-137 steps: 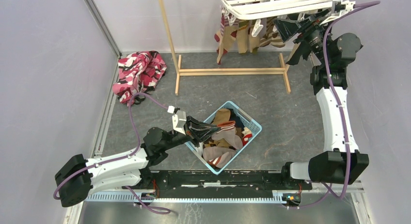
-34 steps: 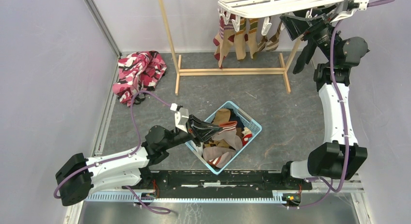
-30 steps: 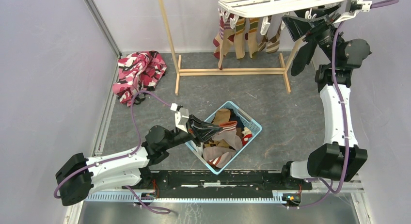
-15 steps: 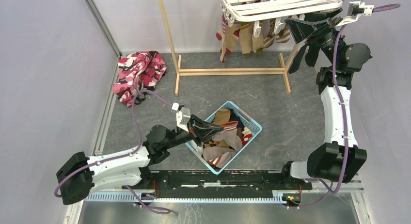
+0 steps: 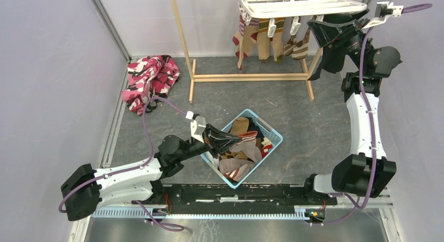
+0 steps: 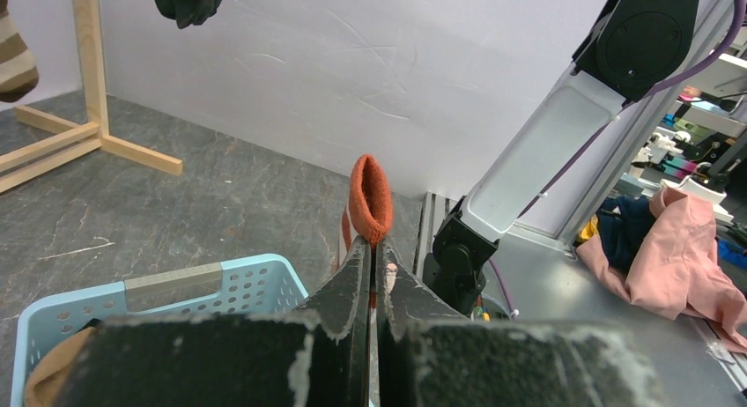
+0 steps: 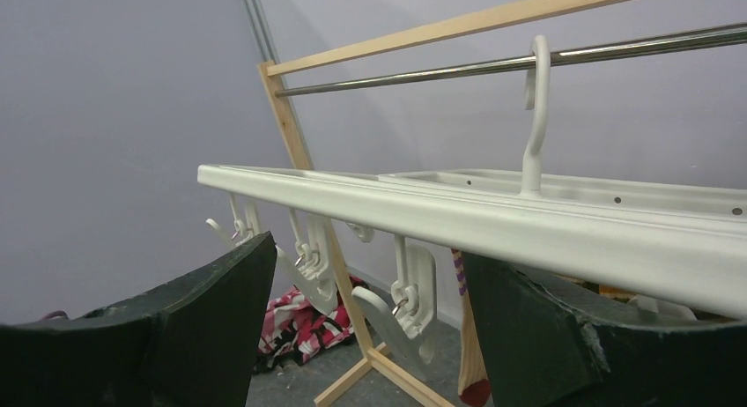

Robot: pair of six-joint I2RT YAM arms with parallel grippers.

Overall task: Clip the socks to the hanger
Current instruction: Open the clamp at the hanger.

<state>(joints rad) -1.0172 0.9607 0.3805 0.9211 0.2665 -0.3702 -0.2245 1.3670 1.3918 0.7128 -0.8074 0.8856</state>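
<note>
My left gripper (image 5: 239,141) hovers over the basket, shut on the orange cuff of a sock (image 6: 371,196) that sticks up past the fingertips (image 6: 357,257). More socks (image 5: 242,158) lie heaped in the basket. The white hanger (image 5: 293,1) hangs from the stand's rail at the back, with several socks (image 5: 262,37) clipped along its left half and a black sock (image 5: 330,58) dangling at its right end. My right gripper (image 5: 320,28) stands open just under the hanger's right end. In the right wrist view its front bar (image 7: 528,222) crosses above the gripper (image 7: 370,328), with an empty clip (image 7: 414,292) between the fingers.
The light blue mesh basket (image 5: 266,125) sits in the middle of the floor. A thin wooden stand (image 5: 246,77) carries the hanger. A pink, red and black cloth (image 5: 149,79) lies at the back left. Walls close in on the left, back and right.
The hanger has rocked a little, and the clipped socks swayed with it. My right gripper has shifted slightly under its right end. The left arm has barely moved.
</note>
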